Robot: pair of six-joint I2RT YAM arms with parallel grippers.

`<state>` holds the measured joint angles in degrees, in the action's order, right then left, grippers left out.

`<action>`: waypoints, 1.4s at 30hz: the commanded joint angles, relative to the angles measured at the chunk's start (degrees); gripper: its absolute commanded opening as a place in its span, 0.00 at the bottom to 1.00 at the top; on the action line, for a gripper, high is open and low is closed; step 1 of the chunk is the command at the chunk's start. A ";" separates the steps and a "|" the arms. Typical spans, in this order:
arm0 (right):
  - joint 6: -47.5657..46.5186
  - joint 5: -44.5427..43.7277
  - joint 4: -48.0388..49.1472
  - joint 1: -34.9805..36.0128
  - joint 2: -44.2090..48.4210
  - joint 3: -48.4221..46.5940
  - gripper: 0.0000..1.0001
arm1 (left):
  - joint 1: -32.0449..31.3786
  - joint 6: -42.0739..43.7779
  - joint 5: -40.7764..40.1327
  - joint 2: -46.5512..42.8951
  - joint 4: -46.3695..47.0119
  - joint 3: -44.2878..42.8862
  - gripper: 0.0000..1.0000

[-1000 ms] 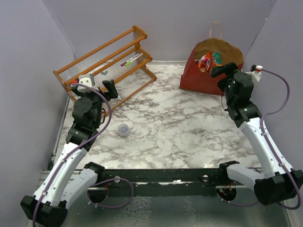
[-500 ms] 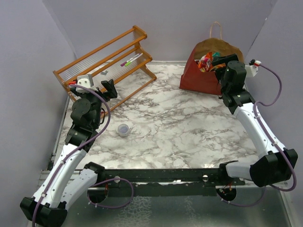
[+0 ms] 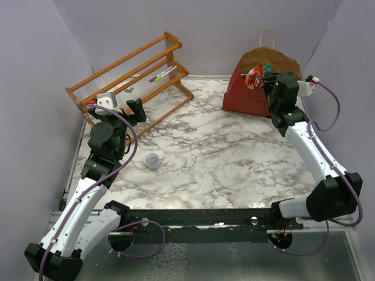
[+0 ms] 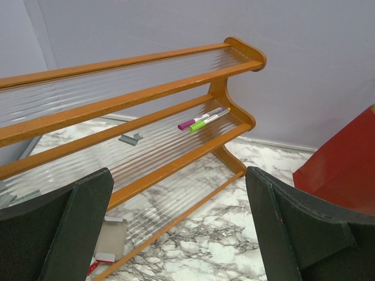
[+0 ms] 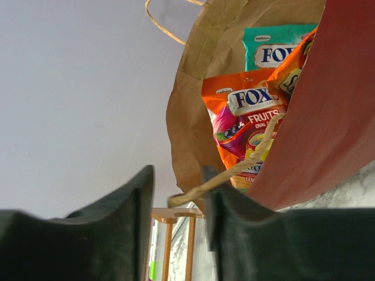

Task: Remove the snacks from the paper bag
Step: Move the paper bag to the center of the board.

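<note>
r gripper [image 5: 177,175] jaws part-spread round paper bag [image 5: 345,117] handle [image 5: 234,170], not pinching; l gripper [image 4: 179,175] spread wide. risk: pull tips bag, snacks [image 5: 252,117] spill.

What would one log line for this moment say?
right jaws: slightly apart astride paper bag handle | snacks: Fox's packets inside bag | left jaws: wide open, empty, facing wooden rack

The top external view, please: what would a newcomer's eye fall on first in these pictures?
First, the dark red paper bag at the table's far right corner, with bright orange and teal snacks showing in its mouth. The right gripper is at that mouth, its jaws narrowly apart with the bag's twisted paper handle between them. At the far left stands a slatted wooden rack holding two markers.
</note>
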<state>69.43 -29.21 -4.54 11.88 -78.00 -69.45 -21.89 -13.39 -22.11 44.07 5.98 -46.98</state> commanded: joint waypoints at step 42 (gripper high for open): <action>-46.54 16.92 -22.97 -0.40 69.62 27.36 0.17 | -21.60 -6.82 29.43 37.82 -11.08 -40.04 0.99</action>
<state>28.45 -18.52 -31.18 11.86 -12.05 -42.85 -35.24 -20.32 5.21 73.78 0.45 -77.30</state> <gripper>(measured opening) 0.145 0.991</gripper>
